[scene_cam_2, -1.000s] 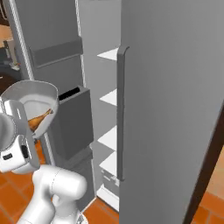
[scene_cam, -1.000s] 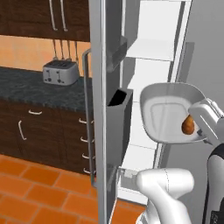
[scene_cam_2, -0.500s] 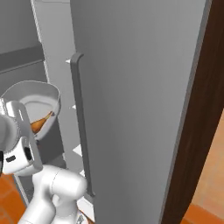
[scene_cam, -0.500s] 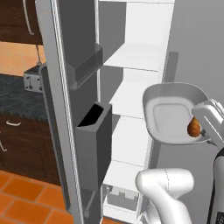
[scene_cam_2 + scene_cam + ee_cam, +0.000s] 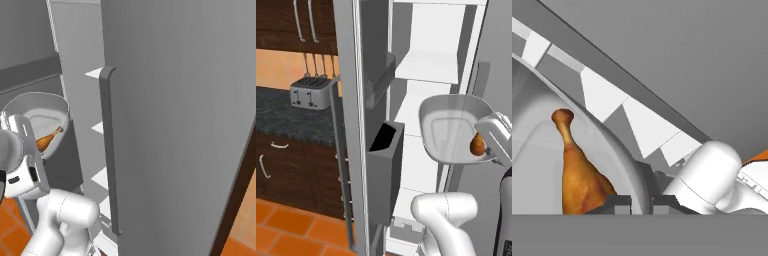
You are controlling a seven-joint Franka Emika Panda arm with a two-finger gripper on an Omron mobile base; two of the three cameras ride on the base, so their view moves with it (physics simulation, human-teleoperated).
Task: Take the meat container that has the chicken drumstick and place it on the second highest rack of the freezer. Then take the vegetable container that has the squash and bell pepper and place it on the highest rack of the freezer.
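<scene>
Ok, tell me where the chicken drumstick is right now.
The chicken drumstick lies in the grey meat container held up at the right of the left base view, in front of the open freezer and its white shelves.

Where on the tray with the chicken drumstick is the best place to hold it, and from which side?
Probably the thin raised rim of the tray, taken from the outside edge near the drumstick, as the gripper does now, shut on it. The rim is narrow enough to pinch; the wide shallow bowl offers nothing else.
</scene>
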